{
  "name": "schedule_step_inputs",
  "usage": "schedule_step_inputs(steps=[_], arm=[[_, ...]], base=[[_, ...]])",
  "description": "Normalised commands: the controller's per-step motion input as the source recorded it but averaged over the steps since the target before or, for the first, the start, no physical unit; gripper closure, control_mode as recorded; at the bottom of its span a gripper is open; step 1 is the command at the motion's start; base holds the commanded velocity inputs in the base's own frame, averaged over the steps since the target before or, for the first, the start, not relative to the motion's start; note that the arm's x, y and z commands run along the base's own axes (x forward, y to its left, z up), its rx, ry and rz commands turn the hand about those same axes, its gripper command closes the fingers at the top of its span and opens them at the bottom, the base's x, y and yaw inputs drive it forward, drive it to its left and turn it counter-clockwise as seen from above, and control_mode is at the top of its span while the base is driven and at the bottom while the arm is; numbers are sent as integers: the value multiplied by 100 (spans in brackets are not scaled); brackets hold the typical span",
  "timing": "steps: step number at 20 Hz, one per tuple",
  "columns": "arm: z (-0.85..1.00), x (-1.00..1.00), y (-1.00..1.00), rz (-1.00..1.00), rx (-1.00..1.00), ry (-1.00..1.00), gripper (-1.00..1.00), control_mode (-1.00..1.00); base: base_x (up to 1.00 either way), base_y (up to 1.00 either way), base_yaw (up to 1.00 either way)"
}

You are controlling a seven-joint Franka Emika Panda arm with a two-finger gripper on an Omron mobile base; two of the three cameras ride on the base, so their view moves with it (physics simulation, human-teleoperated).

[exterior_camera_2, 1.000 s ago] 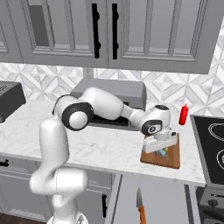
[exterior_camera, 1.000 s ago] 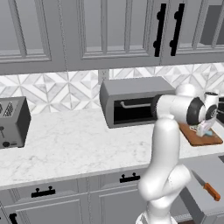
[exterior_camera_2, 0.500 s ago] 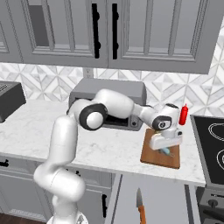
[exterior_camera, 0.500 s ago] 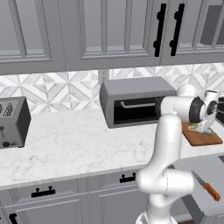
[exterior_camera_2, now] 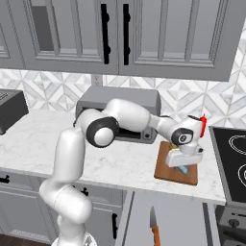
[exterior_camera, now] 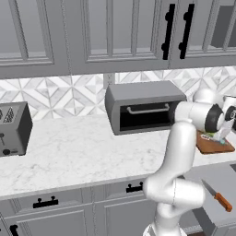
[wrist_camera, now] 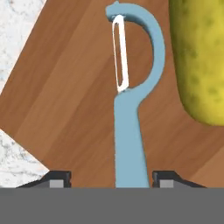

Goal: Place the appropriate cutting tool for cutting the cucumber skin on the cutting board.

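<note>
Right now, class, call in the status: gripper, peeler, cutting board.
Gripper open, fingertips either side of the blue peeler handle. Peeler lies on the cutting board, beside the cucumber. Nothing in the way.

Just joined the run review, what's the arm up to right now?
The arm has its gripper low over the cutting board. A blue peeler lies on the board between the fingertips, handle toward the hand, and the fingers stand apart on either side of it. The cucumber lies on the board beside the peeler. An orange-handled knife lies lower down, in front of the counter.
</note>
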Motion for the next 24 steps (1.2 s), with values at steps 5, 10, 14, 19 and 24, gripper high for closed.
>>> schedule_step_inputs(steps=[5,10,14,19,24], arm=[[79,-70,24,0,0,0,-100,-100],[85,-69,43,0,0,0,-100,-100],[64,-72,45,0,0,0,-100,-100],[39,-60,68,0,-4,0,-100,-100],[1,-17,96,0,-14,2,-100,-100]], base=[[0,0,0],[0,0,0],[0,0,0],[0,0,0],[0,0,0]])
